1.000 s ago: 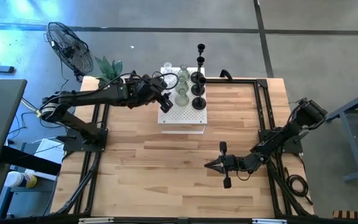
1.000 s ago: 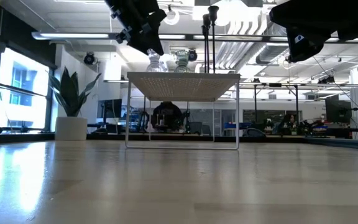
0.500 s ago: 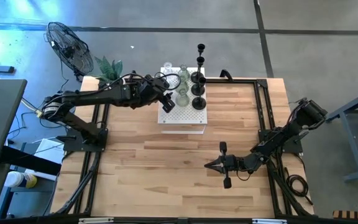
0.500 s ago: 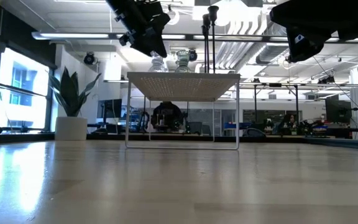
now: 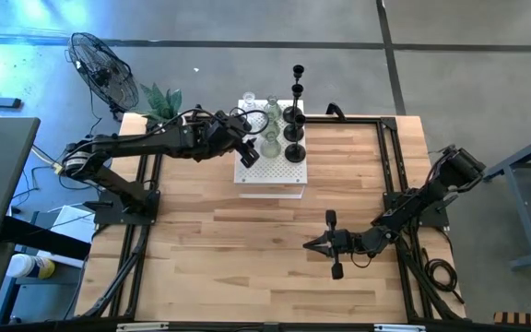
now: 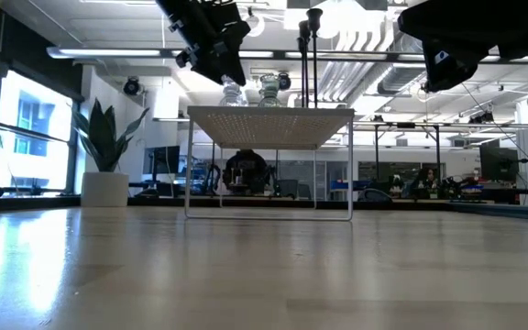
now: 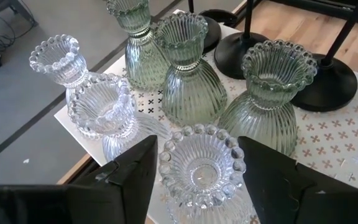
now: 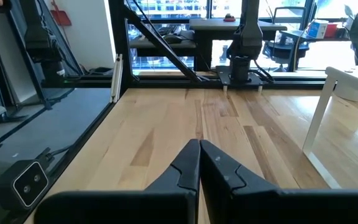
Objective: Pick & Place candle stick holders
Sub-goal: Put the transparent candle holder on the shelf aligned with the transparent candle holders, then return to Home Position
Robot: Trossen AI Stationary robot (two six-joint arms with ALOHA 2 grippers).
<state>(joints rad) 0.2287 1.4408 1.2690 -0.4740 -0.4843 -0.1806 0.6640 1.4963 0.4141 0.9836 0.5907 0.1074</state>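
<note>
Several clear and greenish ribbed glass holders (image 7: 185,68) and black holders with round bases (image 5: 293,152) stand on the white perforated box (image 5: 270,175) at the table's far middle. My left gripper (image 7: 201,155) is open above the box's left part. Its fingers stand on either side of the nearest clear glass holder (image 7: 201,168), level with its beaded rim. That gripper also shows in the high view (image 5: 247,148). My right gripper (image 5: 316,244) is shut and empty, low over the table's near right part. My left gripper's fingers (image 7: 138,171) come from above and from the table's left, close beside the clear holder's beaded rim (image 7: 166,163). I cannot tell whether they touch it. The holder stands upright on the box.
A potted plant (image 5: 159,100) stands at the table's far left corner, and a fan (image 5: 104,69) stands on the floor beyond it. Black frame rails (image 5: 390,157) run along the table's sides. Bare wood (image 5: 229,258) lies between the box and the near edge.
My left gripper has kept almost still over the glass holders on the box. The holders have not moved.
</note>
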